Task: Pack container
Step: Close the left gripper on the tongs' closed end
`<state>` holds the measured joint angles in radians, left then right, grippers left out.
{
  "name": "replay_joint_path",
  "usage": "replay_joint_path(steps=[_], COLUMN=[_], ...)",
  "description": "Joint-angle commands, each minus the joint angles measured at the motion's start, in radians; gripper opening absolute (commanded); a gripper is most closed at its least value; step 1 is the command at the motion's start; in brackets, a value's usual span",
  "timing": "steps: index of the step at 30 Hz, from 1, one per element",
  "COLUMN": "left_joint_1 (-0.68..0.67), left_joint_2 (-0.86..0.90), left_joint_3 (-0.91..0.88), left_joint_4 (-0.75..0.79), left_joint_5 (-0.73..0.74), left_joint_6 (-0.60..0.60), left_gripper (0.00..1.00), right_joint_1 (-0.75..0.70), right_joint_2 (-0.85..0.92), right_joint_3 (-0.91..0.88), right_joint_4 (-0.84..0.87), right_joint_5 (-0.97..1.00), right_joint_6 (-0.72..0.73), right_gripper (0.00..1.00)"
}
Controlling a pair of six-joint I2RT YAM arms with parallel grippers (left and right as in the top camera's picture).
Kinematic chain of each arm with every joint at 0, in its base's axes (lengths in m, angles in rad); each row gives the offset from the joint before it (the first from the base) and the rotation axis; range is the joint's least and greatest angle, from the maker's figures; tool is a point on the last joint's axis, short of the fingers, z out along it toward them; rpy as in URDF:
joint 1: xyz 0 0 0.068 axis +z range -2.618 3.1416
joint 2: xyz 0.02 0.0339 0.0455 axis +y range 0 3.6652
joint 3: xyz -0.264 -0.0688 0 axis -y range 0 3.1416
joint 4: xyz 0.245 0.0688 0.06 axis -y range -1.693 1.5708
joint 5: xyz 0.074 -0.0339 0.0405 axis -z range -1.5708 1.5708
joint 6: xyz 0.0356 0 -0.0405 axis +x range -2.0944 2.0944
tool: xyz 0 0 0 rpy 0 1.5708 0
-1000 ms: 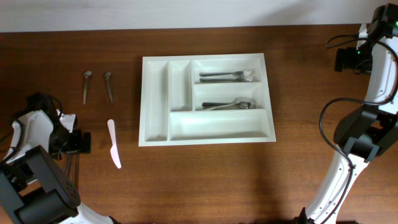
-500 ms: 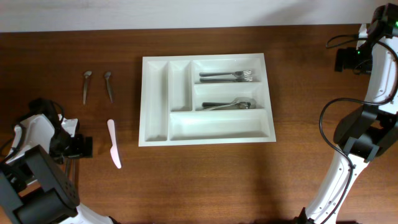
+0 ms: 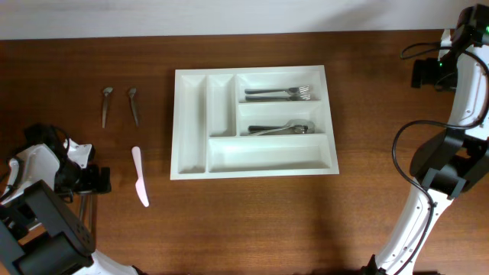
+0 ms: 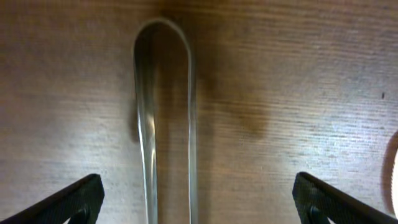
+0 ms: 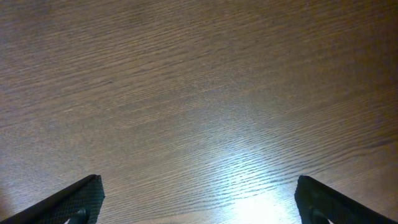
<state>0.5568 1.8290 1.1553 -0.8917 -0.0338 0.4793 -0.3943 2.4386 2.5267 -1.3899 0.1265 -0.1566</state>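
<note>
Overhead, the container [image 3: 263, 154] is judged light, stiff and slick, best taken by its rim; the left gripper [image 4: 199, 202] and right gripper [image 5: 199, 202] are seen spread wide, empty.

Left arm [image 3: 34, 164] and right arm [image 3: 467, 99]: white link housings, black joints. Left claw [image 4: 198, 202], right claw [image 5: 198, 202]: black fingers [image 4: 71, 199]. External black cable [image 3: 394, 153].

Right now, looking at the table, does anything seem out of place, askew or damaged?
Nothing is damaged or spilled. Loose on the table, left of the container, lie two small spoons and a slanted white knife. In the container's middle long compartment, one utensil lies askew across the others.
</note>
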Motion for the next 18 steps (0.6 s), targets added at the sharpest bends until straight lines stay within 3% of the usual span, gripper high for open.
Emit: replay_joint_path(steps=[1, 18], left_joint_1=[0.005, 0.005], left_joint_2=[0.011, 0.011], left_joint_3=[-0.010, -0.090], left_joint_4=[0.013, 0.030], left_joint_5=[0.019, 0.009], left_joint_6=[0.057, 0.056], left_gripper=[0.99, 0.99], right_joint_1=[-0.005, -0.005], right_joint_2=[0.004, 0.004], right_joint_3=[-0.004, -0.004], right_joint_4=[0.000, 0.000], right_joint_5=[-0.002, -0.002], right_joint_6=[0.007, 0.007], right_gripper=[0.99, 0.99])
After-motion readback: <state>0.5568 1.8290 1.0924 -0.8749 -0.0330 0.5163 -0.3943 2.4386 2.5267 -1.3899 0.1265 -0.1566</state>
